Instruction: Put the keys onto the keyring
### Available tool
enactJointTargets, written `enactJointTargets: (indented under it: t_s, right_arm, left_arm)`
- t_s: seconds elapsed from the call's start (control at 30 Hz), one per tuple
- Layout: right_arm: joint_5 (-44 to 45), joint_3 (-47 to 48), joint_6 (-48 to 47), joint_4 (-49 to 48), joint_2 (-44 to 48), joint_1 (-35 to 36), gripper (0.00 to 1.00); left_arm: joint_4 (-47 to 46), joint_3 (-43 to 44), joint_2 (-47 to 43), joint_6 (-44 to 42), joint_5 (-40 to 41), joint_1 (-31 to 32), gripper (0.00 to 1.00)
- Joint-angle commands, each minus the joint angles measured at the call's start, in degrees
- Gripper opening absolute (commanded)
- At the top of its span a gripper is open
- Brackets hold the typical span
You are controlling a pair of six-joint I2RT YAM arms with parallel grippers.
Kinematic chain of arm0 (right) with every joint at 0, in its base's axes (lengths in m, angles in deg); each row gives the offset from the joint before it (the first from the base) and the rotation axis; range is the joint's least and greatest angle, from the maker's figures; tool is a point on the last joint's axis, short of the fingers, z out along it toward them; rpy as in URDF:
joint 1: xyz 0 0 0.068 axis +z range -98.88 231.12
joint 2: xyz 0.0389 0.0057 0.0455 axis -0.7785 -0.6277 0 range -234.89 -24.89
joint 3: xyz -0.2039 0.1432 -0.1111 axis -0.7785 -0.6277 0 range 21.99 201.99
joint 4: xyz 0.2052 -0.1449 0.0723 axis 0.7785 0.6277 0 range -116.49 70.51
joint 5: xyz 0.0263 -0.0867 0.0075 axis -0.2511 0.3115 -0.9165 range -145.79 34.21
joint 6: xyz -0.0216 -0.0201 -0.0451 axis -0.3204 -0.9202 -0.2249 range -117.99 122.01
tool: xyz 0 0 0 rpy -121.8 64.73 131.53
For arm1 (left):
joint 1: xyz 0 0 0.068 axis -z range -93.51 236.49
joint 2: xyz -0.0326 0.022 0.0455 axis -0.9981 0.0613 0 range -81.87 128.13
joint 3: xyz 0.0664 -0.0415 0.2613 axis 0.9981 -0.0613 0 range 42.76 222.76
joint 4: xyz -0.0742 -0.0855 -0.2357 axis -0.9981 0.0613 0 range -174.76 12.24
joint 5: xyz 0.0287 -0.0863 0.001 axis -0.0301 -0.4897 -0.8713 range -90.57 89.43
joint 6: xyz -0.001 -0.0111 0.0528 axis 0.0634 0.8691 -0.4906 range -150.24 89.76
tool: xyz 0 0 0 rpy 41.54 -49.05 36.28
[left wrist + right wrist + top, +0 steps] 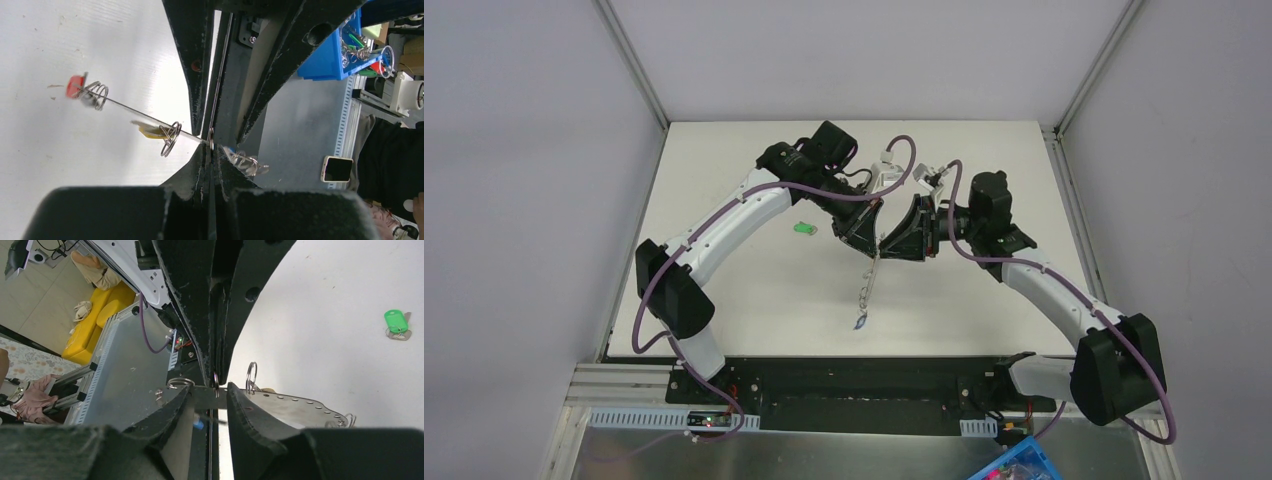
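Observation:
The keyring (870, 285) is a thin perforated metal strip (292, 409) carrying small wire rings. It hangs off the table between both grippers. My left gripper (212, 147) is shut on the strip, seen edge-on (130, 111). On the strip, the red key (75, 86) sits at the far end and the yellow key (150, 132) nearer. The blue key (231, 149) is just past the fingers. My right gripper (209, 392) is open, its fingers straddling the left fingertips (216, 375). The green key (802, 229) lies alone on the white table (396, 321).
A blue bin (330, 60) of spare rings sits beyond the table's near edge, also low in the top view (1014, 468). A phone (336, 168) lies on the grey bench. Both arms crowd the table's middle.

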Motion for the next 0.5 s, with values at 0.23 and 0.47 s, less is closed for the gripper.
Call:
enactJointTargets:
  t_s: [0.23, 0.47]
  right_arm:
    - [0.12, 3.66, -1.10, 0.15, -0.54, 0.89, 0.12]
    - [2.28, 4.10, 0.05, -0.03, -1.27, 1.43, 0.00]
  left_arm:
    - [-1.23, 1.04, -0.45, 0.11, -1.93, 0.40, 0.00]
    - [-3.45, 0.42, -0.85, 1.67, -1.72, 0.31, 0.00]
